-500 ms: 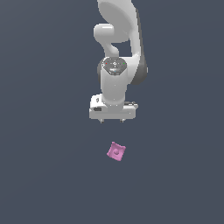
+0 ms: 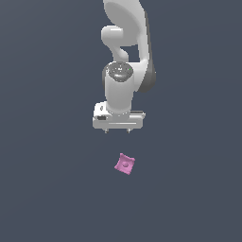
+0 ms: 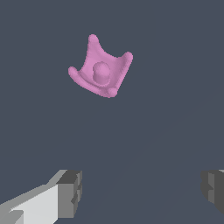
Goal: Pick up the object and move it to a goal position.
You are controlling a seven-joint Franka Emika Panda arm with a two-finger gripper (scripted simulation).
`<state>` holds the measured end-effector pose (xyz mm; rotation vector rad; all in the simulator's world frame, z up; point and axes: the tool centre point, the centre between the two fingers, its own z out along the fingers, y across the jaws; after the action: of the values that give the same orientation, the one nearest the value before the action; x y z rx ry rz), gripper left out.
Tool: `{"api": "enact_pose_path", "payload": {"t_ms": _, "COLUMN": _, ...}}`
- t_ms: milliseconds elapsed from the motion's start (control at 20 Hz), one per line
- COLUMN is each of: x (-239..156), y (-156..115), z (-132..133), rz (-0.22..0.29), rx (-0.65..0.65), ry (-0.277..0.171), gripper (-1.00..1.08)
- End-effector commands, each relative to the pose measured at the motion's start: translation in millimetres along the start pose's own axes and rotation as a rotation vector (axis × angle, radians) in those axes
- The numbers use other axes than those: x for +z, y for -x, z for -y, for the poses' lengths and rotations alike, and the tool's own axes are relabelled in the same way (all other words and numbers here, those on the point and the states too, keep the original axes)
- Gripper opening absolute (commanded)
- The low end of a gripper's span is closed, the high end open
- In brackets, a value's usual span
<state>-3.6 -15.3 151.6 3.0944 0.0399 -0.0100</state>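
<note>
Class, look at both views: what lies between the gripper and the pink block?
Nothing: only bare dark surface separates the gripper from the pink block, as both the exterior and wrist views show.

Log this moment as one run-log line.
phase: approach | gripper: open, empty, above and apart from pink block | block: on the surface, not grasped | goal: not visible
</note>
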Motion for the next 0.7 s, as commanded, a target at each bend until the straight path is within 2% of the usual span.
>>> {"api": "enact_pose_path", "payload": {"t_ms": 0, "x": 0, "y": 1, "z": -6, "rz": 0.000, "rx": -0.001, "ry": 0.008, "gripper": 1.00}}
{"api": "enact_pose_path", "payload": {"t_ms": 300, "x": 1, "y": 0, "z": -5, "rz": 0.000, "rx": 0.004, "ry": 0.007, "gripper": 1.00}}
{"api": "enact_pose_path", "payload": {"t_ms": 650, "x": 8, "y": -15, "z": 1, "rz": -0.001, "rx": 0.069, "ry": 0.000, "gripper": 1.00}}
